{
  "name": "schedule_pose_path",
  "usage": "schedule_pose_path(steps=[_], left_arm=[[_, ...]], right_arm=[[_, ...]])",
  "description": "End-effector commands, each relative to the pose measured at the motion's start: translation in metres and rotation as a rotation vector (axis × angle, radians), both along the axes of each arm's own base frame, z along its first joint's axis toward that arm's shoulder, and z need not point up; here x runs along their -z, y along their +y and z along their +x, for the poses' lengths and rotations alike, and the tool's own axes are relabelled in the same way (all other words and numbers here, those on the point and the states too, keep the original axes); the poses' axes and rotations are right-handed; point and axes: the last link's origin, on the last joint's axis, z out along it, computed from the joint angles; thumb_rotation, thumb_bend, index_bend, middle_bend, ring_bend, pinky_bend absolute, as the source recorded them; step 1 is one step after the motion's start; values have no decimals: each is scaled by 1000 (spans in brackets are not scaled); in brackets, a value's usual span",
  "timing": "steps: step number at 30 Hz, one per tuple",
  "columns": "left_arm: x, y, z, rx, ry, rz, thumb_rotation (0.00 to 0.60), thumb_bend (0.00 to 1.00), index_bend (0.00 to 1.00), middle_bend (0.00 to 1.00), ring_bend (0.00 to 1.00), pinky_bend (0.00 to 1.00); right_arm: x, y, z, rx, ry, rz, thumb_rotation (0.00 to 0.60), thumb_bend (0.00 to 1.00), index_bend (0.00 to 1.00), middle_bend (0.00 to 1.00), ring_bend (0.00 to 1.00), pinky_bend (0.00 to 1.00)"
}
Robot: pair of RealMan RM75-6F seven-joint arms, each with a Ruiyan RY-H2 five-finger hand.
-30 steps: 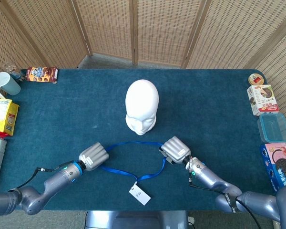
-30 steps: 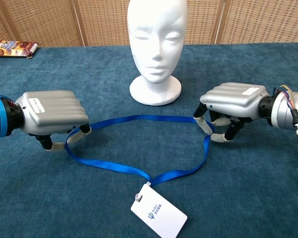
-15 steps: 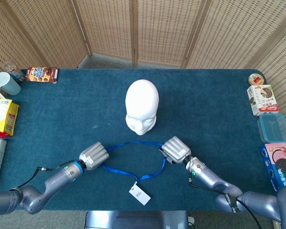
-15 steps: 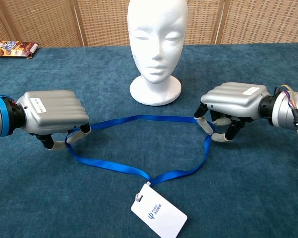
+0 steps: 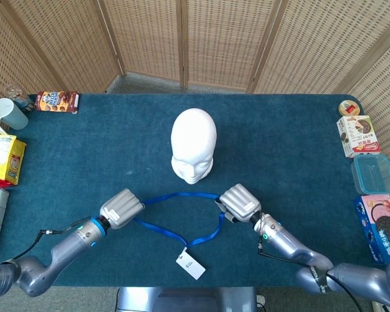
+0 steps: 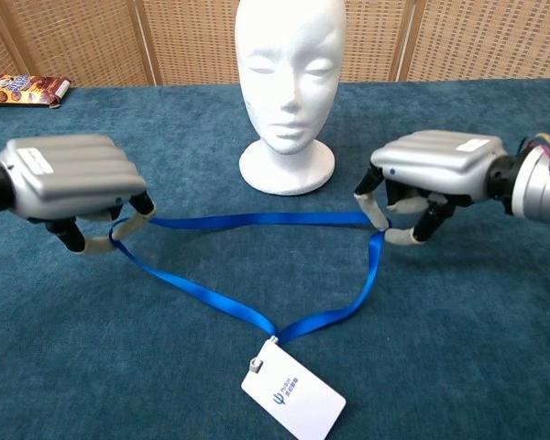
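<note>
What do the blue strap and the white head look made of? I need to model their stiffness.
The blue strap looks like flat woven fabric ribbon, slightly shiny; it hangs limp between both hands. The white head seems rigid matte foam, perhaps polystyrene: dull and evenly white, though plaster cannot be ruled out.

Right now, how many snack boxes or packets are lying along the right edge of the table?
2 boxes: a cookie box near the far right corner and a pink cookie box near the front. A small round tin and a clear container sit there too.
</note>
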Motion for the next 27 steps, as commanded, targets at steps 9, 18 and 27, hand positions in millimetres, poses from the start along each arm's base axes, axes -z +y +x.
schedule_pose_path(steps=[9,18,27], left_arm=[[-61,-1,21,-22,-237,109,600,388,625,1000,1000,1000],[-108,-1,48,-7,-373,191,600,384,625,1000,1000,1000],[-148,-2,70,25,-444,270,600,381,625,1000,1000,1000]], right_arm=[[-70,2,21,24,-188,-113,600,458,731,1000,1000,1000],[-127,5,38,29,-309,-184,600,459,734,1000,1000,1000],[-168,3,52,20,-389,-234,600,458,736,1000,1000,1000]])
